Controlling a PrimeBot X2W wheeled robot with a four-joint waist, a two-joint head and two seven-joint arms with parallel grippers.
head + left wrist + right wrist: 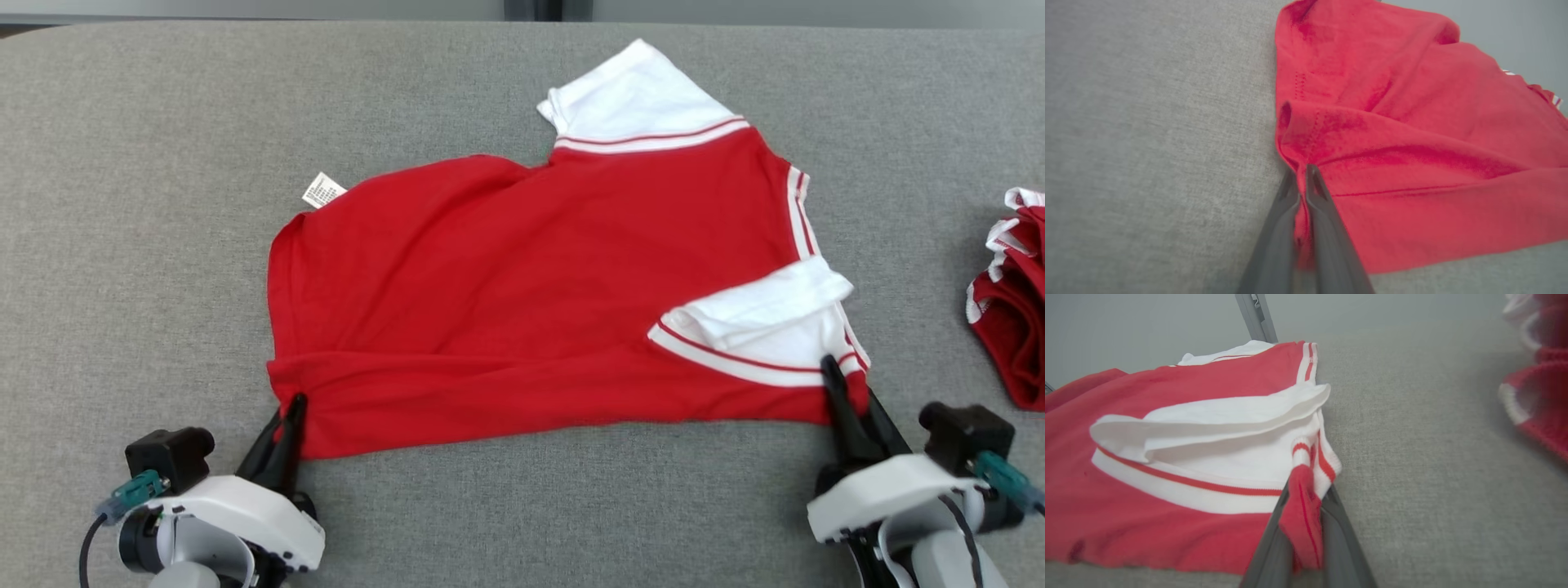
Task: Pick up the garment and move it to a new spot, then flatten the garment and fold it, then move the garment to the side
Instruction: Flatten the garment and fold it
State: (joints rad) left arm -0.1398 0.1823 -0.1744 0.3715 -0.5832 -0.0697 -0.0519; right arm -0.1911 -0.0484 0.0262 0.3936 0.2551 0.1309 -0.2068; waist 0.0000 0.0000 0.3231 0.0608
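Wide grey cloth-covered surface point(122, 163) across the whole head view, and spread out in the middle of it lies the garment point(531, 286), a bright red shirt, mostly flat with a few soft folds along its near edge. Its body runs left to right, hem end on the left, shoulder end on the right. One white sleeve point(637, 98) sticks up at the far side, edged with red-and-white striped trim; the other white sleeve point(759, 318) lies doubled back over the red body near the right front corner.

Off at the right edge, well apart from the shirt, sits a second crumpled red piece with white trim point(1012, 310).

Now the arms. The left gripper point(292, 408) is at the shirt's near left corner, and the left wrist view makes it plain: the two dark fingers point(1327, 212) are pressed together with a sliver of red hem pinched between them. The right gripper point(833, 371) is at the near right corner, just below the folded sleeve. In the right wrist view a bunched strip of red cloth with striped trim is clamped between its fingers point(1343, 539).

Smallest of all, a little white tag point(323, 189) pokes out at the shirt's far left corner, lying on the grey.
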